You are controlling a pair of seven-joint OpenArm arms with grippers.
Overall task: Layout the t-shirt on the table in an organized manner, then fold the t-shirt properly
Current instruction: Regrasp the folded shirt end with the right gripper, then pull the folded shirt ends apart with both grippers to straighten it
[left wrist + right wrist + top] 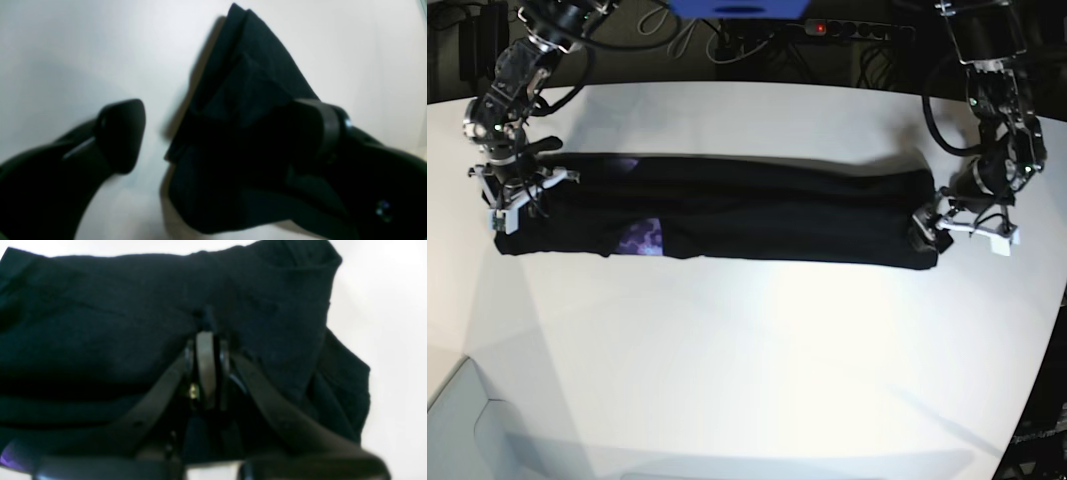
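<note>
The black t-shirt [727,210] lies on the white table [757,350] as a long, narrow folded band running left to right, with its purple print [640,238] showing near the left end. At that left end my right gripper [512,190] is shut on the t-shirt; the right wrist view shows its fingers [208,340] pressed together into a pinch of black cloth [100,323]. My left gripper [962,225] is at the band's right end. In the left wrist view the left gripper [220,120] stands wide open. The cloth end [247,83] rests against one finger [320,126], while the other finger [120,133] is clear of it.
A power strip [847,30] with a red light, a blue object [737,8] and cables lie behind the table's far edge. The table's curved edge [1037,370] runs down the right side. A grey surface [457,420] shows at the lower left corner.
</note>
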